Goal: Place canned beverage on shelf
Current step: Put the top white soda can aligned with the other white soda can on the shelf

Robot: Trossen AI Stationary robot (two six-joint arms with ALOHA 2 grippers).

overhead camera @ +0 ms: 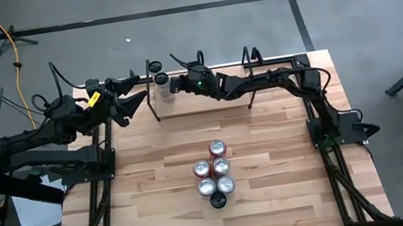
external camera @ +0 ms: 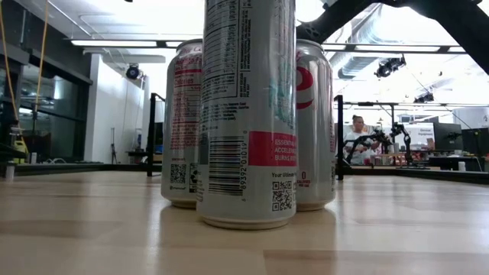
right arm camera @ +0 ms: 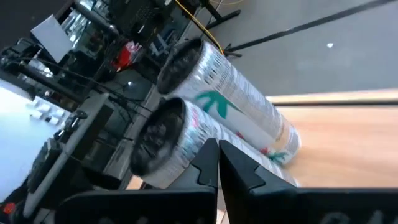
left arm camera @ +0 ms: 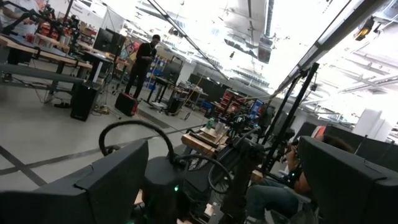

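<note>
The right end effector, fingers together and empty, sits beside two cans on the shelf, apparently after release. The left end effector waits apart at the counter edge.

Glossy, smooth metal is shown by the cans — printed labels are carried. Pale wood with a smooth matt finish is seen on the table; the shelf — thin black metal rods.
</note>
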